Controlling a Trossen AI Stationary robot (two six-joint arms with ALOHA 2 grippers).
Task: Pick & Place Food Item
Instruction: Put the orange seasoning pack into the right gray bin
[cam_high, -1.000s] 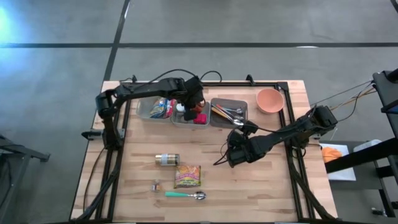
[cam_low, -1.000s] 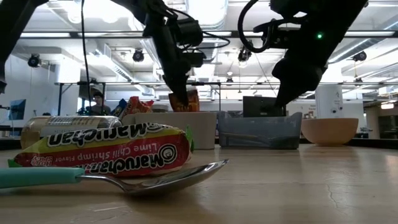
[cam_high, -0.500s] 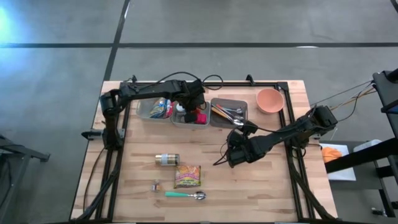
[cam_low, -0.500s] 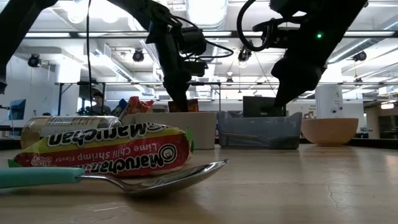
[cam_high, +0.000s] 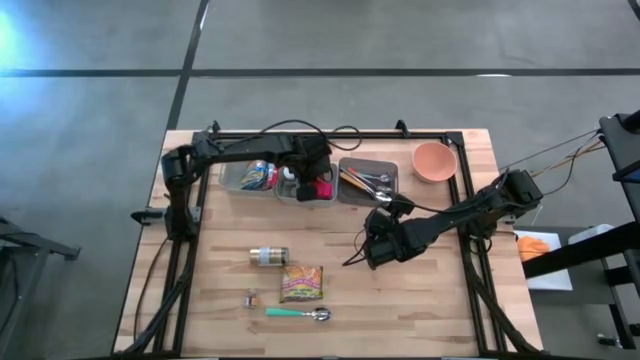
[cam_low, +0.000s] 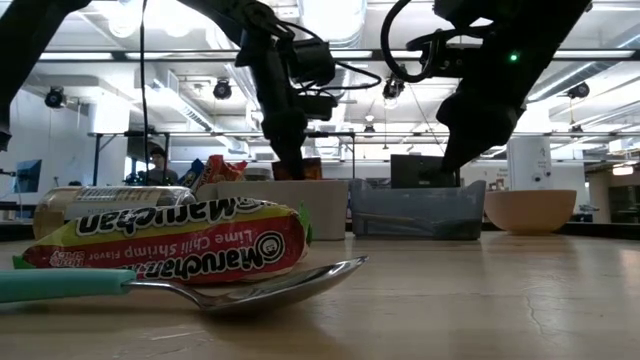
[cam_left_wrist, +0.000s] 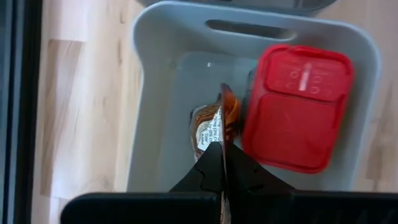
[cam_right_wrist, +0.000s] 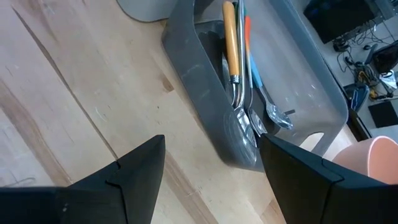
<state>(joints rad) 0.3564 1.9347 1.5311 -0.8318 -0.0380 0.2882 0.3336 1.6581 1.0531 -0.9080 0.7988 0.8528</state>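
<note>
robotics lab on an open industrial floor
grey concrete floor (cam_high: 400, 40) surrounds the wooden bench (cam_high: 430, 300); strip ceiling lights (cam_low: 330, 15), exposed overhead rails, and a monitor (cam_low: 28, 172) at nine o'clock behind a seated person (cam_low: 155, 165).

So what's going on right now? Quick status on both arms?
Left gripper shut on brown sauce packet, low inside middle grey bin beside red container. Right gripper open, empty, waiting over table near utensil bin. Nothing blocking.
</note>
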